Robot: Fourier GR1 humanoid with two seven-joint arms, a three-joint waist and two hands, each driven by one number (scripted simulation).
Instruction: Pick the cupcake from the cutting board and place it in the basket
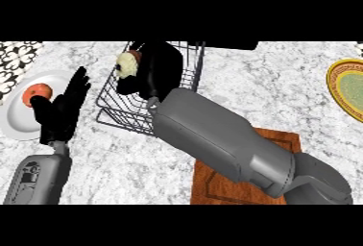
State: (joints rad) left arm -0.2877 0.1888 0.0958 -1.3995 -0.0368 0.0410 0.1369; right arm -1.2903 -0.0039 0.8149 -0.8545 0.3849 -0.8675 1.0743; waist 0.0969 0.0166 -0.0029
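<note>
Only thing like a label: a small dark panel on the left forearm (37, 177), lower left of frame, too small to read. Right hand (157, 67) is at upper centre, within the outline of the black wire basket (113, 104). Its fingers are curled round the cupcake (127, 65), whose pale top shows at the hand's left side while the rest is hidden behind the black fingers. The cupcake is off the cutting board (221, 186) and inside the basket's rim line as seen from above. Can't tell whether it touches the basket floor or hangs above it. The right forearm (220, 139) runs diagonally from lower right, crossing the basket's near corner and covering much of the brown board, which lies at lower centre-right just beside the basket. Left hand (60, 113) is at the left of frame, resting open with fingers straight and pointing up, holding nothing. Its fingertips overlap the edge of a white plate (16, 122) carrying a red-orange round fruit (37, 95). A yellow-rimmed green plate (333, 72) is cut off by the right edge, well apart from the basket. The grey marbled counter (284, 81) is under everything.
</note>
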